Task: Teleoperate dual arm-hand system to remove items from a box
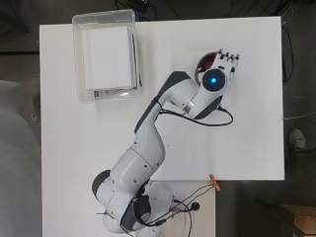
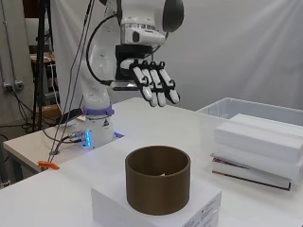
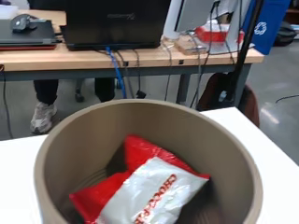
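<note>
Here the black and white robot hand hangs in the air above the white counter, fingers straight and spread, holding nothing. Below it stands a brown round open-topped container on a flat white box; inside lies a red and silver foil packet. A clear plastic bin holding a white stack sits well apart.

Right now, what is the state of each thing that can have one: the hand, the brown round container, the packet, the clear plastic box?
Black and white hand: open, fingers straight, above the table, holding nothing.
Brown round container: upright, open at the top, standing on a white box.
Red and silver packet: lying inside the container.
Clear plastic box: no lid, white stack inside.
</note>
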